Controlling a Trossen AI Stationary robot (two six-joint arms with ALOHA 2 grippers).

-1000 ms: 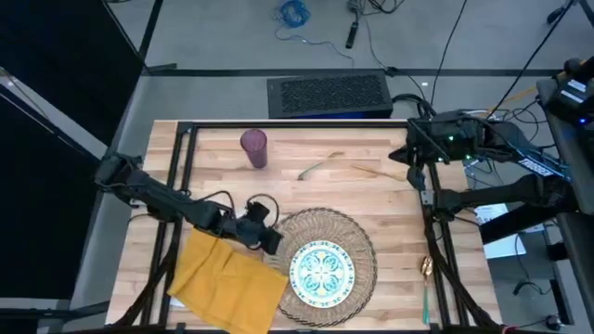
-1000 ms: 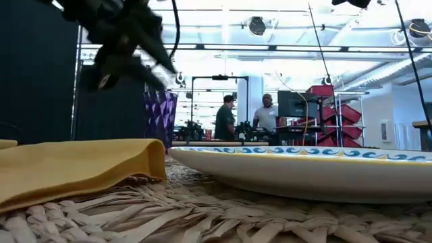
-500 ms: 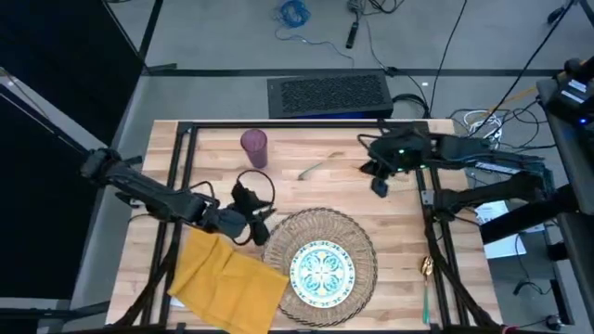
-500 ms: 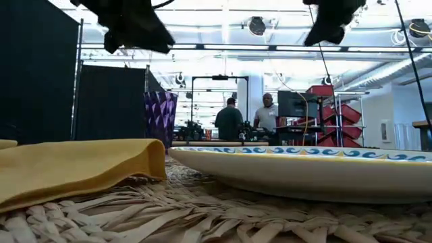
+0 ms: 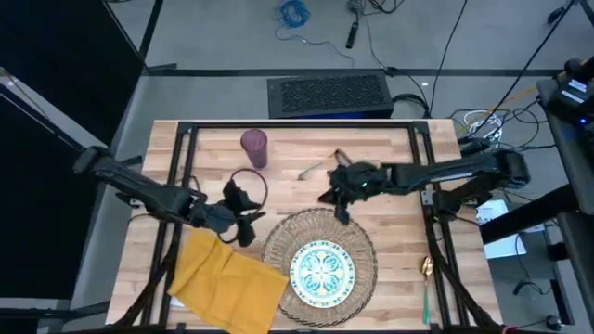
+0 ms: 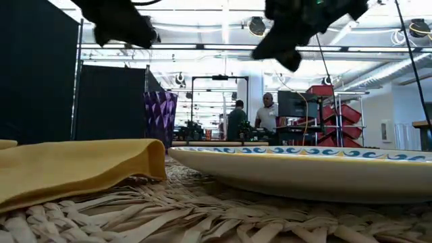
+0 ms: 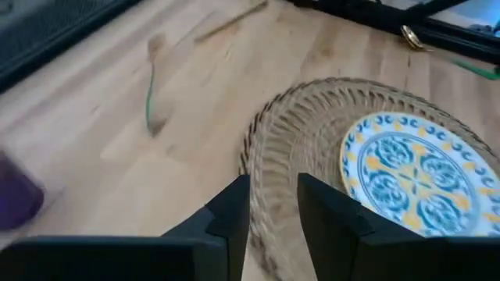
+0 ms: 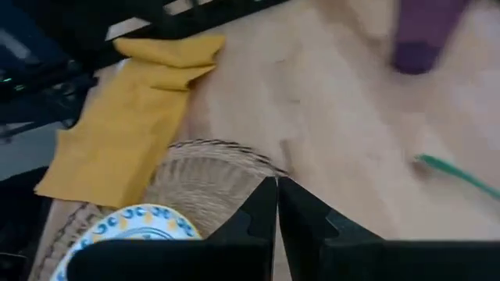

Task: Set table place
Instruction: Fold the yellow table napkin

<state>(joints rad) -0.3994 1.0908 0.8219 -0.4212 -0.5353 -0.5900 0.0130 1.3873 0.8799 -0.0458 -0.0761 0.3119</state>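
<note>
- Since a second ago the right gripper (image 5: 334,197) is swinging from the table's right edge to mid-table, above the mat's far rim; the left gripper (image 5: 243,223) is backing off the folded yellow cloth napkin (image 5: 227,278).
- Round woven straw mat (image 5: 362,232) with patterned white plate (image 5: 322,271) sitting front-centre on the butcher-block table (image 5: 390,199).
- Right fingers (image 8: 258,222) pressed together; left fingers (image 7: 234,215) slightly apart, empty.
- Judgement: open before descending on the cutlery (image 5: 316,169).
- The high and left wrist views are showing the teal-handled spoon (image 5: 425,288) at the right edge.
</note>
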